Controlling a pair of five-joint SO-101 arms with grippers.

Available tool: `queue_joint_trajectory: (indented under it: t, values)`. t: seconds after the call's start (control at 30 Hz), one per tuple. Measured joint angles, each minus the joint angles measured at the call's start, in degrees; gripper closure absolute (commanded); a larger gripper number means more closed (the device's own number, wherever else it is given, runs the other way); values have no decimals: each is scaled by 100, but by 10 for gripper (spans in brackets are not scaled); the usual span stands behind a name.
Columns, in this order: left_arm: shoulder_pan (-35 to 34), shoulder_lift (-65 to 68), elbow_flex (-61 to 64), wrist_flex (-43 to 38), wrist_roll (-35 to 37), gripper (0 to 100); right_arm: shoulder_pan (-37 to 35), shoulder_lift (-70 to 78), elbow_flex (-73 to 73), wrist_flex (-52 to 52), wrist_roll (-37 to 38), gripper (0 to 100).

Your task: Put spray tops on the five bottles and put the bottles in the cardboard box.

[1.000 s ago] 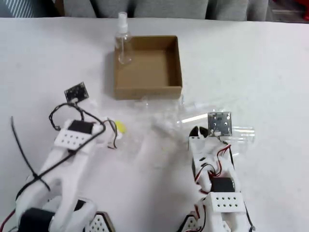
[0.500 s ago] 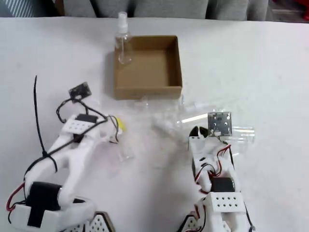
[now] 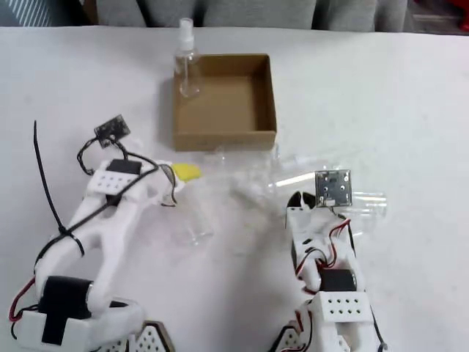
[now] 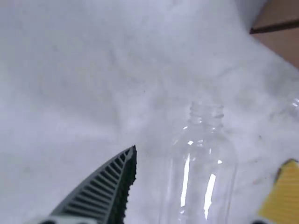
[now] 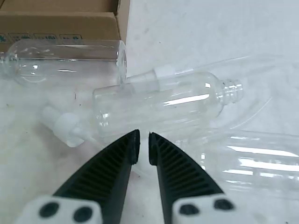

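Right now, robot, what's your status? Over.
Left gripper open around uncapped bottle. Right gripper shut, empty, by loose bottles. One capped bottle in cardboard box.

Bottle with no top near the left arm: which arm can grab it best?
Probably left. The left tool is open, with the topless bottle straight ahead of it. The right tool is shut and hangs over the other bottles lying beside the cardboard box.

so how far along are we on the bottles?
Done: one topped bottle stands in the cardboard box. In hand: left gripper open astride an uncapped bottle, not gripped. Left: that one plus bottles and loose spray tops lying by the right gripper.
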Motion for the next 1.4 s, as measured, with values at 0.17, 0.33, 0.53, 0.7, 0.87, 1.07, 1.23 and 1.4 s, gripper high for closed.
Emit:
queue_joint_trajectory:
  t: [0.17, 0.33, 0.53, 0.7, 0.87, 1.07, 1.23, 1.4]
  values:
    - [0, 9, 0, 0, 26, 711, -26, 0, 0, 0, 0, 981]
    - [255, 9, 0, 0, 193, 642, -114, 0, 0, 70, 0, 981]
    - [563, 18, 0, 0, 334, 642, -114, 0, 0, 70, 0, 981]
    - [580, 18, 0, 0, 334, 642, -114, 0, 0, 70, 0, 981]
    - [580, 18, 0, 0, 343, 642, -114, 0, 0, 70, 0, 981]
    - [580, 229, -281, -9, 510, 642, -114, 0, 0, 70, 0, 981]
    - [571, 1011, -747, -9, 668, 642, -114, 0, 0, 70, 0, 981]
    - [413, 1336, -1011, -9, 765, 642, -114, 0, 0, 70, 0, 981]
